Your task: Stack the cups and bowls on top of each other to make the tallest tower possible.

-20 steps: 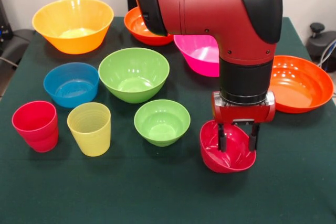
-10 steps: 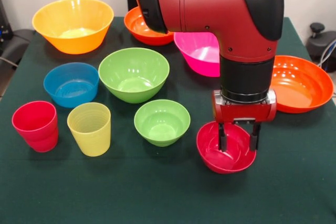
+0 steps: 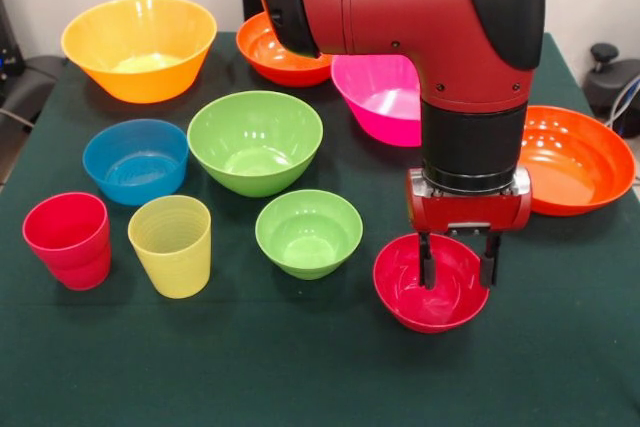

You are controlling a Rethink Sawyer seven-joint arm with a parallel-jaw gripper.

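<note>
Two cups (image 3: 120, 242) stand side by side at the table's (image 3: 250, 377) front left, bowls (image 3: 255, 142) spread behind and rightward, and the gripper (image 3: 458, 272) straddles the front-right bowl's rim.

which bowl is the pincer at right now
The small red bowl, nearest the camera. The pincer straddles its rim, one finger inside and one outside; every other bowl sits untouched.

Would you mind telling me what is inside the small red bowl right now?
Inside the small red bowl, only the tool shows: one finger reaches in, the other sits at the rim. The arm hides part of the bowl's far rim.
</note>
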